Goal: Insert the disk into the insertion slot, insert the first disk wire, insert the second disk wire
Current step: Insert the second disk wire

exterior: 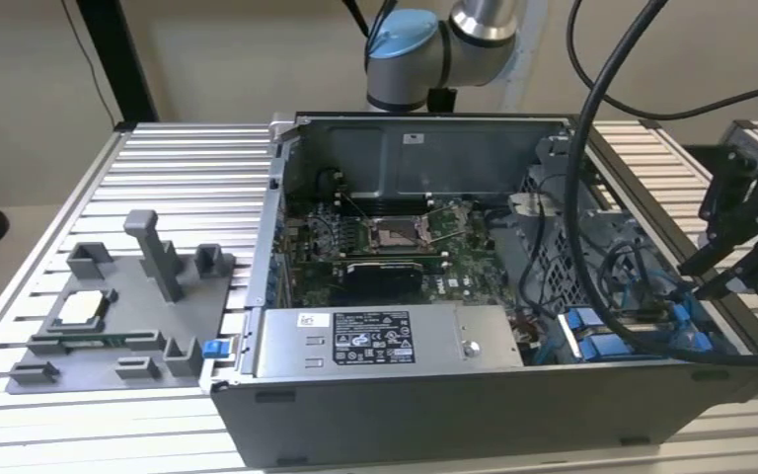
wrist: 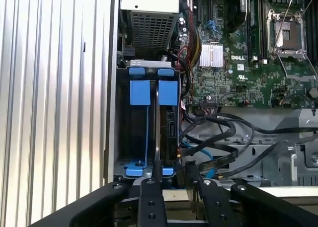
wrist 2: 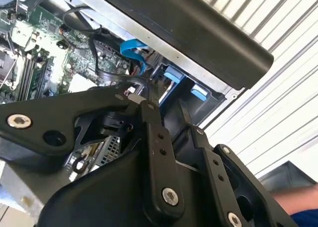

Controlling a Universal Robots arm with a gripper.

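Gripper (exterior: 699, 281). Black, two-fingered, on a grey robot arm (exterior: 418, 49). Hangs over the corner of the open computer case (exterior: 485, 415) at the exterior view's right, close above the insertion slot. Fingers (wrist 2: 149, 117) parted, with a plain gap and nothing clamped between.

Insertion slot (wrist: 148, 63). Black bay against the case's side wall, next to the power-supply box (exterior: 379, 341). Two bright blue latch tabs (wrist: 140, 92) side by side at one end, smaller blue pieces at the end nearest the fingertips.

Disk (wrist: 170, 127). Appears to stand on edge inside the slot, below one blue tab. Seen as a dark narrow edge only; label not visible, depth of seating not discernible.

Disk wires. Flat blue cable (wrist: 198, 155) and several black cables (wrist: 223, 130) looped just beside the slot, between it and the motherboard (exterior: 393, 247). Ends near the disk; plugged in or loose, cannot tell.

Surroundings. Ribbed aluminium table (exterior: 169, 168) under the case. Grey moulded fixture (exterior: 115, 326) well apart from the case, toward the exterior view's left, with upright posts and a small silver square part (exterior: 83, 308) resting on it.
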